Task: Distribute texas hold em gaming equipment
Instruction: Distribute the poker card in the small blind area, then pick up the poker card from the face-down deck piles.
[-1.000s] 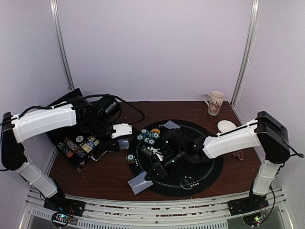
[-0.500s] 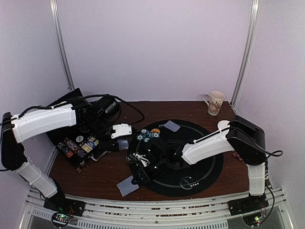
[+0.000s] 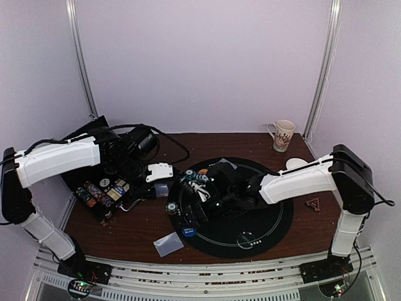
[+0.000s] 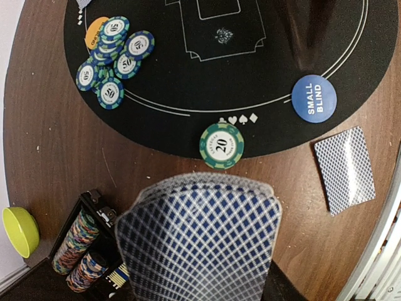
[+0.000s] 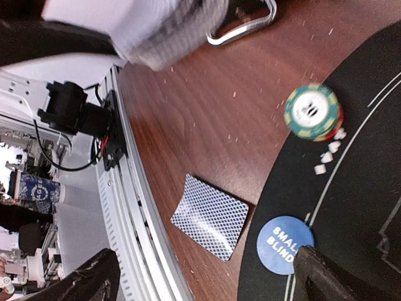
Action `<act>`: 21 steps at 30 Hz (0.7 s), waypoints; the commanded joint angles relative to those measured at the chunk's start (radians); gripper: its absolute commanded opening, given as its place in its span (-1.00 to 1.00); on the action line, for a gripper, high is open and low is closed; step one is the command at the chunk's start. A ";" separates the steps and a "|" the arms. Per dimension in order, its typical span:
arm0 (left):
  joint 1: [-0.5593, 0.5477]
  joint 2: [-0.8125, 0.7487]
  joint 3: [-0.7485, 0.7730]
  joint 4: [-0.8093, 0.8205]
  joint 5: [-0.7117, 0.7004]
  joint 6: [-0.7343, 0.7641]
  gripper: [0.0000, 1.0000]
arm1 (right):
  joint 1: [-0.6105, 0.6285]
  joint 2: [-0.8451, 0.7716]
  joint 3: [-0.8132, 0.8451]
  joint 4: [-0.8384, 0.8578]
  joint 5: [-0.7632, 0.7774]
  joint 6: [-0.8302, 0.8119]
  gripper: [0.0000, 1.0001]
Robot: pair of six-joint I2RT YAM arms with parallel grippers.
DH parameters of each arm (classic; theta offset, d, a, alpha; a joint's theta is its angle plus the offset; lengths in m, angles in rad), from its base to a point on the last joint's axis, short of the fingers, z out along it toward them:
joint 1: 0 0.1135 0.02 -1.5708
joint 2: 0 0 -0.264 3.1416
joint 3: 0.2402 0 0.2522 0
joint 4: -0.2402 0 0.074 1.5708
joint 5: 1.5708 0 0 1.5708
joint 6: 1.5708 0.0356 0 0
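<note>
We see the black case (image 4: 93,199) at table left holding rows of striped chips (image 4: 78,241). Left gripper (image 3: 161,188) clamps the fanned deck (image 4: 200,238). Right gripper (image 5: 207,263) is spread wide, holding nothing. One face-down card (image 5: 210,216) lies on bare wood just beside the mat (image 4: 263,63), near the Small Blind button (image 4: 314,98).

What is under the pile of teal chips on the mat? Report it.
An orange disc pokes out from beneath the teal chips, lying on the black mat. Most of its face is covered.
</note>
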 commanded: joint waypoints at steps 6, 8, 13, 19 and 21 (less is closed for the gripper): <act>0.008 -0.035 0.037 0.012 0.023 0.003 -0.05 | -0.110 -0.266 -0.117 0.221 0.229 -0.032 1.00; 0.008 -0.035 0.043 0.020 0.031 0.004 -0.04 | -0.114 -0.236 -0.095 0.292 0.227 -0.029 1.00; 0.008 -0.035 0.054 0.025 0.044 0.006 -0.05 | -0.113 -0.054 0.079 0.313 0.153 0.037 0.96; 0.008 -0.032 0.054 0.026 0.052 0.010 -0.05 | -0.111 0.076 0.146 0.429 0.053 0.114 0.91; 0.009 -0.031 0.052 0.028 0.051 0.012 -0.05 | -0.112 0.097 0.150 0.485 0.034 0.147 0.90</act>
